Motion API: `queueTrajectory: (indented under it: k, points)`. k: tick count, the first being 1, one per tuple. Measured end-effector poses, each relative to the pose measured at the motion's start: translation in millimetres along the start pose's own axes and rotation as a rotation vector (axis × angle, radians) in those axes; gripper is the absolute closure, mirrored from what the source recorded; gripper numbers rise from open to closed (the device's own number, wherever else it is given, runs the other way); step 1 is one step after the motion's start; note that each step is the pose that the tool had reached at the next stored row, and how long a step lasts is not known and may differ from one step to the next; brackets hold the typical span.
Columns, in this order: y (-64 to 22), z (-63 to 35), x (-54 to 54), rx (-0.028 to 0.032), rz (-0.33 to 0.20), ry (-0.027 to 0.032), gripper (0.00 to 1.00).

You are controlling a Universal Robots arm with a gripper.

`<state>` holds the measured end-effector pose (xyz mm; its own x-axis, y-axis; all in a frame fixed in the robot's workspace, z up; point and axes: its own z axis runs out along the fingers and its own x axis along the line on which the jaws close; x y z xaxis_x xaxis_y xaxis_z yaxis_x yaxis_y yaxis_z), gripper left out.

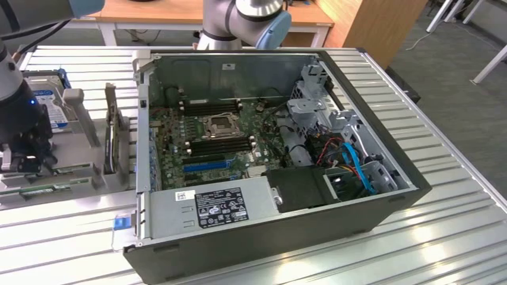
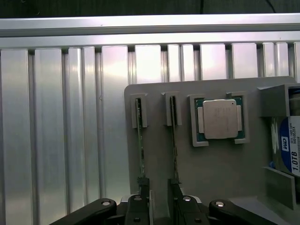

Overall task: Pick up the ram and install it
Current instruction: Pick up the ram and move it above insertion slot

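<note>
Wrist view — ram (image 2: 140, 140) on edge, length running away from the spread pincer (image 2: 159, 183).

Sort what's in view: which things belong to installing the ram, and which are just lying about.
For the job: two ram sticks standing in the grey holder; the open gripper near them; the black memory slots on the motherboard.
Just lying about: the loose processor; the hard drive; the power supply; the blue cables.
</note>
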<state>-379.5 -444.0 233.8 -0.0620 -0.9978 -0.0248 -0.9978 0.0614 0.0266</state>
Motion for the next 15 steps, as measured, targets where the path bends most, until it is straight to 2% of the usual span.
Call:
queueTrajectory:
  k: [7, 15]
  points:
    - [-0.2, -0.1, 4.7, 0.0000, 0.000, 0.0001, 0.70]
    - [-0.2, -0.1, 4.8, 0.0001, -0.002, 0.0000, 0.70]
